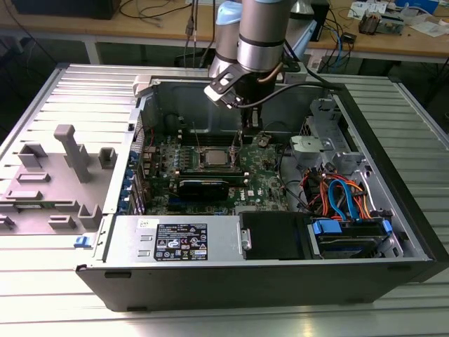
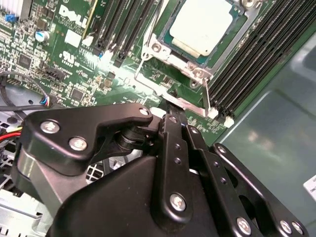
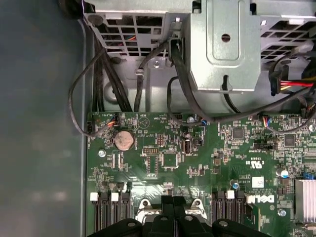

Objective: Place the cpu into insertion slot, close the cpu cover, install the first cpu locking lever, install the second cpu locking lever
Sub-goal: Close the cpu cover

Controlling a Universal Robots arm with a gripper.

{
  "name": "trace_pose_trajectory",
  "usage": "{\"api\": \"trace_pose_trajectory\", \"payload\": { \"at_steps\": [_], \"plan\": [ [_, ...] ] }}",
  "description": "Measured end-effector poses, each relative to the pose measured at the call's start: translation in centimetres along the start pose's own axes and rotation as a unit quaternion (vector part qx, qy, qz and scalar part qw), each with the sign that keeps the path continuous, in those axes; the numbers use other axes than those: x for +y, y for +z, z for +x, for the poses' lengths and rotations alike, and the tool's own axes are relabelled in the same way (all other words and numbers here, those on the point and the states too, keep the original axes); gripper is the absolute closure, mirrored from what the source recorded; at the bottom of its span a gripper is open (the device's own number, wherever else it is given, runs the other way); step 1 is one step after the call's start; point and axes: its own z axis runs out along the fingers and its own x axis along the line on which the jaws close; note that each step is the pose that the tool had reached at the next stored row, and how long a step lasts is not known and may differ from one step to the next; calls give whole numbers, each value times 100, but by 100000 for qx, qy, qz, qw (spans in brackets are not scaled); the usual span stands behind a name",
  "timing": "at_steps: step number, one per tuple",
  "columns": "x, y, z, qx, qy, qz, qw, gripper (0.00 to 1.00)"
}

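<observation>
Gripper [image 2: 172, 117] is low inside the computer case [image 1: 414, 232], black fingers pinched together with no gap and nothing visibly between them (a poking tool for now, by my read). In the second wrist view the tip sits just beside the insertion slot [image 2: 175, 60], right over a thin bright locking lever [image 2: 153, 86] that runs along the socket's near edge. I can't tell whether tip and lever are touching.

And the cpu [image 2: 200, 24]? Seated: a flat square with a dull, matte silver top, lying level in the socket. The cpu cover [image 2: 228, 37], a thin stamped metal frame, looks to be down around it, its window leaving the chip's top bare. So placing and covering look done, and narrow closed fingers suit pushing a springy wire arm.

Long black ribbed memory slots [image 2: 256, 54] flank the socket on the glossy green circuit board [image 3: 163, 163]. In the exterior view the arm drops straight down from above, the gripper [image 1: 240, 146] beside the cpu [image 1: 212, 159].
</observation>
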Motion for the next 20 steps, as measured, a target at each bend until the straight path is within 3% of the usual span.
{"api": "trace_pose_trajectory", "payload": {
  "at_steps": [20],
  "plan": [
    [-89,-1,3,-6,2,-32,100000,89]
  ]
}}
